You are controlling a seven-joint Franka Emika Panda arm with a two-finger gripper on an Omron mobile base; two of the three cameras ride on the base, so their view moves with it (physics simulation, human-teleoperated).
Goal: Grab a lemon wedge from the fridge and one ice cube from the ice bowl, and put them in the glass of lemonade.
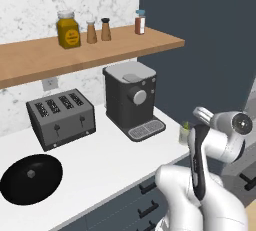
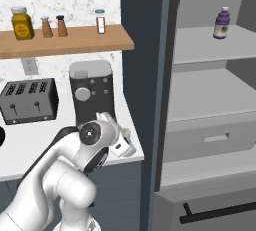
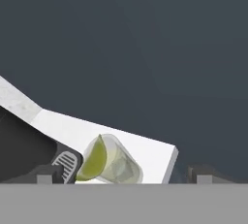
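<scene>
The glass of lemonade (image 3: 116, 162) stands near the counter's right end, close to the fridge (image 2: 210, 95). A yellow-green lemon wedge (image 3: 94, 160) rests at the glass's mouth. My gripper (image 3: 127, 174) is open, its two dark fingertips (image 3: 48, 173) spread wide with nothing between them, close to the glass and pointing at it. In the left base view the glass (image 1: 184, 133) sits just right of the coffee machine, with my arm beside it. In the right base view my arm partly hides the glass (image 2: 124, 134). The fridge stands open, showing pale shelves. The ice bowl and ice cube are out of view.
A dark coffee machine (image 1: 131, 100), a toaster (image 1: 61, 117) and a black round lid (image 1: 31, 178) share the white counter (image 1: 110, 165). Spice jars (image 1: 68, 29) line the wooden shelf (image 1: 100, 50). A purple bottle (image 2: 222, 23) stands on the top fridge shelf.
</scene>
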